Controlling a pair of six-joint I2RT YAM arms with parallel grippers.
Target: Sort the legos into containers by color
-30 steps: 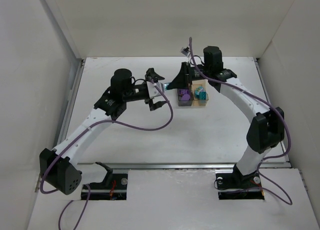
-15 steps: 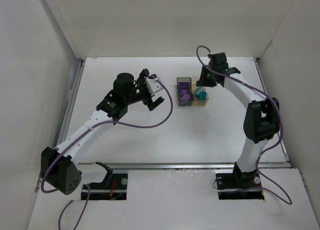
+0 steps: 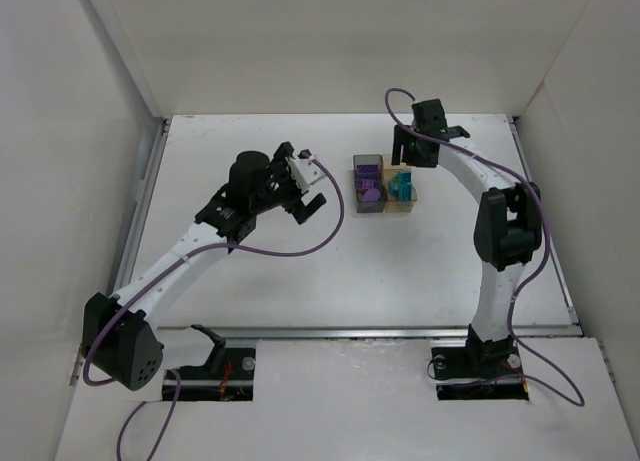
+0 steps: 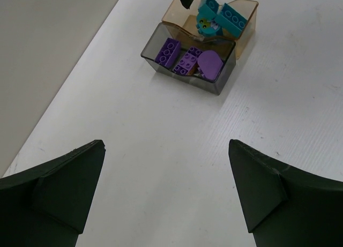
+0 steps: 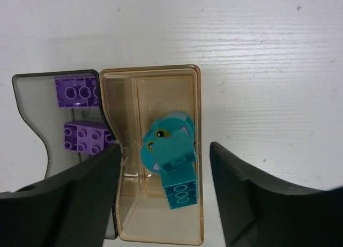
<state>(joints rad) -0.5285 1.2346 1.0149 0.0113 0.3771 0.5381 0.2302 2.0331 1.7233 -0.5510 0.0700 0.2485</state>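
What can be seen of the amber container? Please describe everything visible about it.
The amber container is a small rectangular bin of translucent orange plastic with rounded corners, open at the top, standing upright on the white table. Its long side meets the grey container. Inside lie only teal legos, one with a face.

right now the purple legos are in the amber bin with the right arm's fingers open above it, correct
No: the purple legos lie in the smoky grey bin, as the left wrist view shows; the amber bin holds the teal legos. The right arm's fingers are open above the amber bin.
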